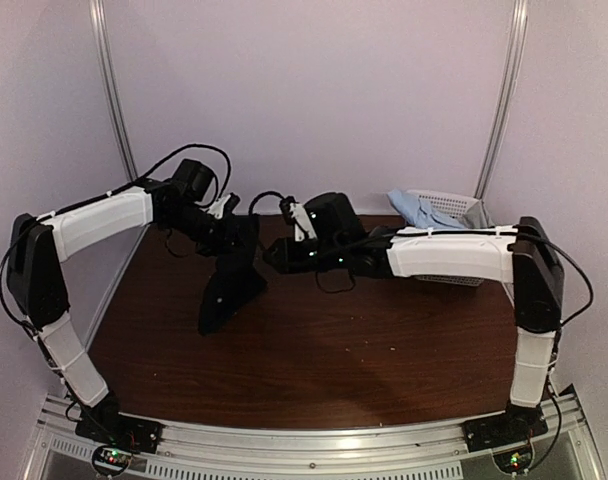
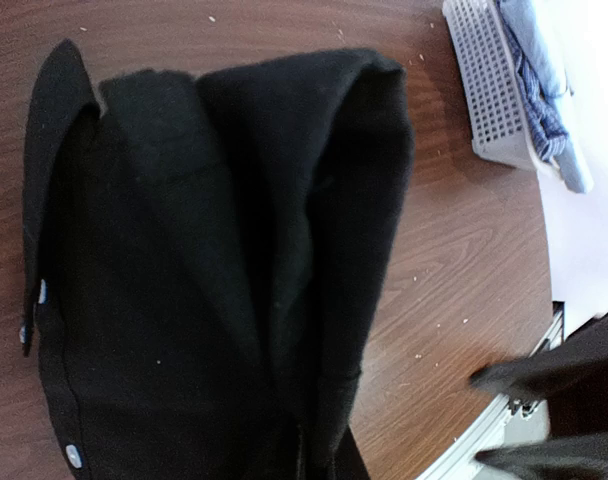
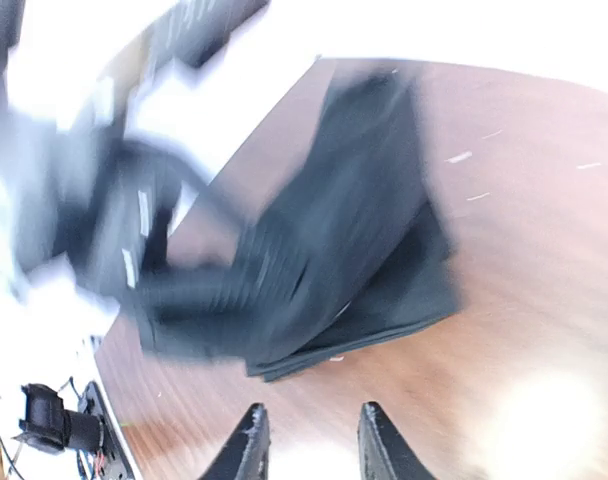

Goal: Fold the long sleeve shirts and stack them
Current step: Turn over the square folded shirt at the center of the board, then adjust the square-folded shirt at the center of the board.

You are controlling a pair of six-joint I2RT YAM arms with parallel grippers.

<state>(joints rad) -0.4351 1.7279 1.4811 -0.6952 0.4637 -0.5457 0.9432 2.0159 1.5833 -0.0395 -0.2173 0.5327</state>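
Tabletop [image 1: 384,340]: dark brown wood with pale walls behind it.
Black shirt [image 1: 229,290]: hangs bunched left of centre, nearer the far edge, its lower end on the tabletop; the pale buttons [image 2: 74,457] run down one border.
Left tool [image 1: 242,230]: pinches the top of the black shirt, its fingers hidden by cloth.
Right tool [image 3: 309,445]: fingers spread with nothing between them, just beside the hanging cloth; the view is blurred.
Basket [image 1: 454,205]: white lattice at the far right corner, holding the pale blue shirt [image 1: 416,208] and the patterned shirt [image 2: 542,105].
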